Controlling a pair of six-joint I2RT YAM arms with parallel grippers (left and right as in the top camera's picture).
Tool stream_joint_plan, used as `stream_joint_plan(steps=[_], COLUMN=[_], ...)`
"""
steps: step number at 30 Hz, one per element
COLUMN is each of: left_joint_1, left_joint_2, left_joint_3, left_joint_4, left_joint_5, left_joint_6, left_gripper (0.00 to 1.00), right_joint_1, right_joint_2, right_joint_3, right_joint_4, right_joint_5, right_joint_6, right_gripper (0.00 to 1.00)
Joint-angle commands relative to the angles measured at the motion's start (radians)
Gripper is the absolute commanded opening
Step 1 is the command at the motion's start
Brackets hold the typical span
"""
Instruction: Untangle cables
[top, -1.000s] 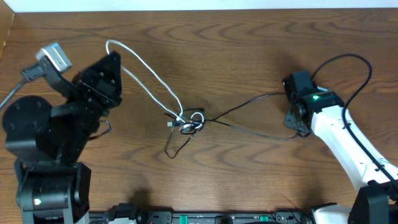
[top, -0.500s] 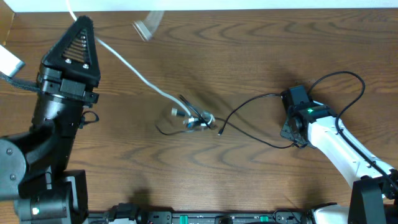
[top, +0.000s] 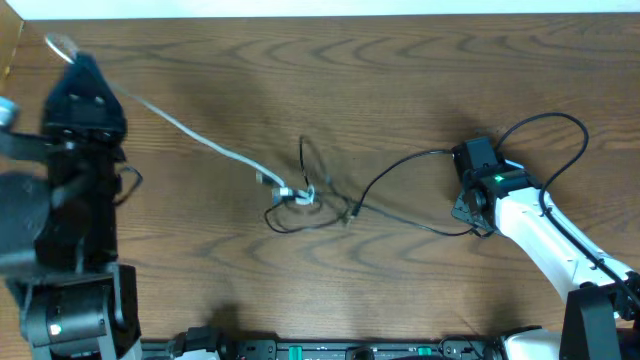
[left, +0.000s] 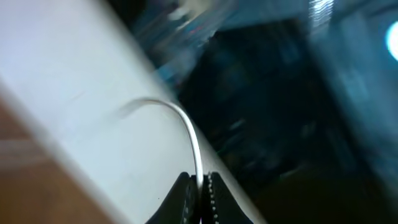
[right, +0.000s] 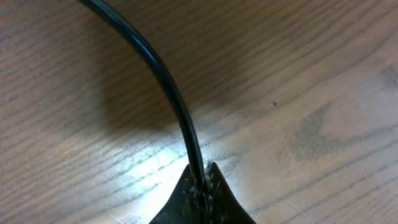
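Your left gripper (left: 200, 185) is clamped on the white cable (top: 200, 140) — your right gripper (right: 200, 180) pinches a black cable (right: 169, 84), the knot (top: 300, 195) lying between them on the counter (top: 450, 90).

The overhead camera looks straight down on the whole table (top: 420, 90); each wrist camera peers close along a cable (right: 168, 81) seen there too.

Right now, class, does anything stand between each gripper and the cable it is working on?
Nothing visible does. The left gripper is shut on the white cable, and the right gripper is shut on a black cable. The knot lies between the two grippers.
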Motion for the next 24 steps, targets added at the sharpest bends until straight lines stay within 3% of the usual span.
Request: stream_joint_plan(steps=[1, 4, 7, 14, 17, 20, 24], left_joint_1=[0.006, 0.006, 0.006, 0.006, 0.006, 0.006, 0.006], left_joint_2=[-0.036, -0.045, -0.045, -0.024, -0.001, 0.016, 0.013], left_joint_3=[0.018, 0.038, 0.063, 0.071, 0.071, 0.071, 0.071], left_joint_4=[0.156, 0.225, 0.187, -0.080, -0.157, -0.214, -0.269], left_joint_5=[-0.010, -0.049, -0.152, -0.801, -0.959, -0.945, -0.572], left_joint_6=[-0.033, -0.027, 0.100, 0.329, 0.372, 0.391, 0.392], left_gripper=[0.07, 0.07, 0.07, 0.07, 0.07, 0.07, 0.08], right_joint_1=[-0.004, -0.004, -0.004, -0.004, -0.004, -0.004, -0.004], right_joint_2=[-0.001, 0.001, 0.003, 0.024, 0.026, 0.026, 0.026], right_joint_3=[-0.007, -0.007, -0.012, -0.022, -0.022, -0.022, -0.022], right_joint_4=[0.008, 0.007, 0.007, 0.012, 0.018, 0.038, 0.080], right_joint_5=[0.039, 0.047, 0.050, 0.061, 0.072, 0.075, -0.036], right_joint_6=[0.016, 0.016, 0.016, 0.016, 0.017, 0.017, 0.016], right_gripper=[0.02, 0.02, 0.02, 0.02, 0.02, 0.09, 0.29])
